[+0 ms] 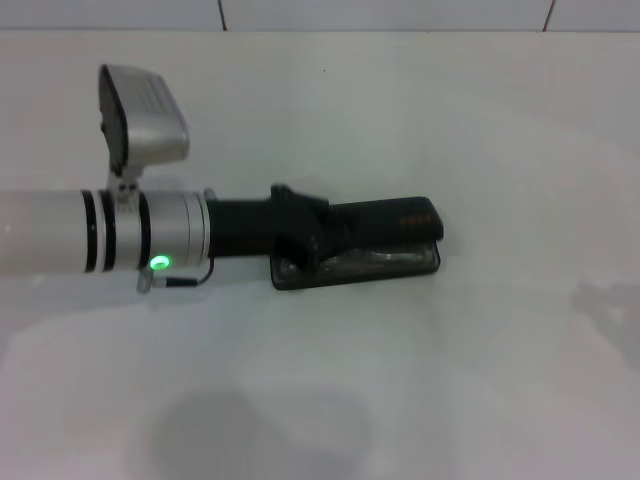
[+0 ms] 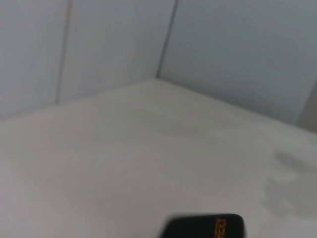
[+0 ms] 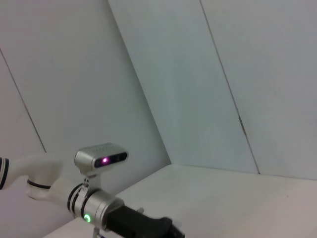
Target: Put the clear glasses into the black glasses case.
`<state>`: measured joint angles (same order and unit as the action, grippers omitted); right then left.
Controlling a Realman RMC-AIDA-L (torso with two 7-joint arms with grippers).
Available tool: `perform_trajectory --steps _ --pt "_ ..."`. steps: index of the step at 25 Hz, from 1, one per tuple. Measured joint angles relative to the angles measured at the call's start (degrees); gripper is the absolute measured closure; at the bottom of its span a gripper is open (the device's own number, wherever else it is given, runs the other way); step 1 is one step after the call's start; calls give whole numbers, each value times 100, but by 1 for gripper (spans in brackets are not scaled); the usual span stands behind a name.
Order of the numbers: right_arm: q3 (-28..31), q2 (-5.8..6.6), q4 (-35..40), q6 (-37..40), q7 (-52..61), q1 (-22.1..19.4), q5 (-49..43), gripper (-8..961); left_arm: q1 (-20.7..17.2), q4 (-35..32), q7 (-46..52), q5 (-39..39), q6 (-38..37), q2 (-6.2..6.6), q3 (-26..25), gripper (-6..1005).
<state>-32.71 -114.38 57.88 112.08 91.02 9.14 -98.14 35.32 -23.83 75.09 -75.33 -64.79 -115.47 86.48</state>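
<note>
The black glasses case (image 1: pixel 288 274) lies at the middle of the white table, its long side running left to right. The clear glasses (image 1: pixel 368 262) lie inside its lower half and show as a pale glint. The lid (image 1: pixel 395 220), with small orange lettering, stands partly raised over them. My left gripper (image 1: pixel 300 228) reaches in from the left and sits against the lid's left end. The lid's edge (image 2: pixel 204 227) shows in the left wrist view. The right wrist view shows my left gripper (image 3: pixel 143 225) from afar. My right gripper is out of view.
The white table (image 1: pixel 480 380) spreads wide on all sides of the case. A tiled wall (image 1: pixel 400 12) borders its far edge. The left arm's wrist camera (image 1: pixel 145 115) juts up above the arm.
</note>
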Motion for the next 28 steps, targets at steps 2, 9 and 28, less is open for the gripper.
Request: perform_trajectory --steps 2,9,28 --pt "4 3 -29 -6 -3 5 -28 824 -20 -12 -3 -136 -18 -33 1 812" --pt "3 3 -100 -24 -6 35 -91 824 -176 -154 -184 -289 -317 -103 -31 796" --pt "-185 -68 -1596 907 -1102 809 -16 695 -2202 -2586 516 52 -4769 -174 -2191 499"
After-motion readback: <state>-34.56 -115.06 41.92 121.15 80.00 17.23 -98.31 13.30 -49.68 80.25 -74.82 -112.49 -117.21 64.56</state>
